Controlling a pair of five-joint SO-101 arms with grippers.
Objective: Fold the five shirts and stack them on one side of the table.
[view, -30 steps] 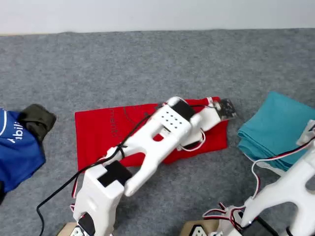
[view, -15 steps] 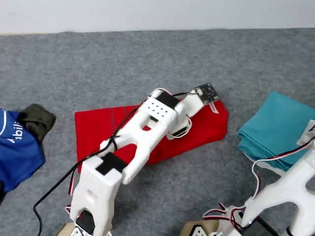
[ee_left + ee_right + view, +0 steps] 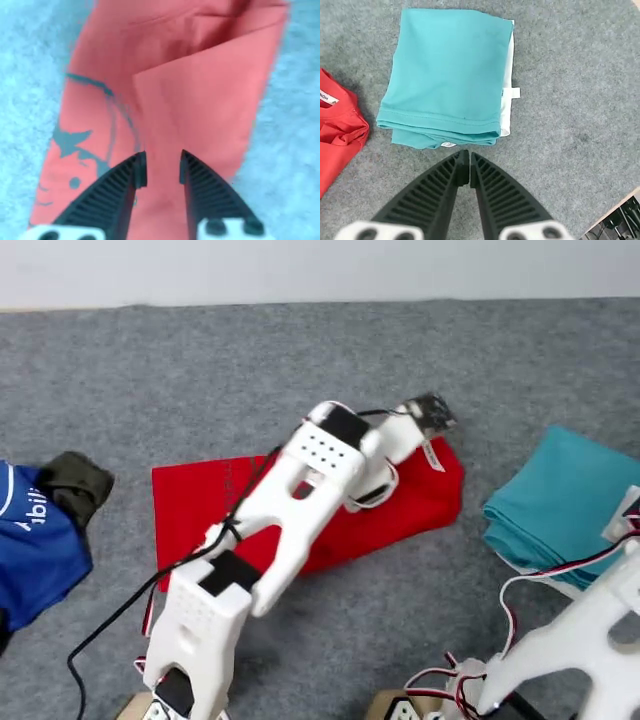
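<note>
The red shirt (image 3: pixel 200 510) lies flat in the middle of the table (image 3: pixel 300 360), a long shape running from 9 to 3 o'clk. It is part folded: one flap is laid over the body w/ a slanted edge, and a dark drawing shows on the open part. A small white tag (image 3: pixel 432 455) sticks out at its 2 o'clk corner. I think it sits in the middle bc that is where both my arms can get at it.

My L pincer (image 3: pixel 160 167) hangs over the shirt's body, right of its middle, short of that 2 o'clk corner. It is a bit apart, w/ nothing in it; I see red cloth thru the gap. I think it is there to work on that end of the shirt next. The fold looks abt half done, I'd say.

At 3 o'clk sits the teal shirt (image 3: pixel 450 75), folded neat, on top of a white shirt (image 3: pixel 509 75) whose edge peeks out on one side. That looks like the stack side. My R pincer (image 3: pixel 465 170) hangs just beside this pile, over bare table. It is closed up tight on nothing. Prob it waits there so it is out of the L arm's way.

At 9 o'clk a blue shirt (image 3: pixel 35 540) lies bunched up, not folded yet, w/ a dark cloth (image 3: pixel 72 485) touching it.
</note>
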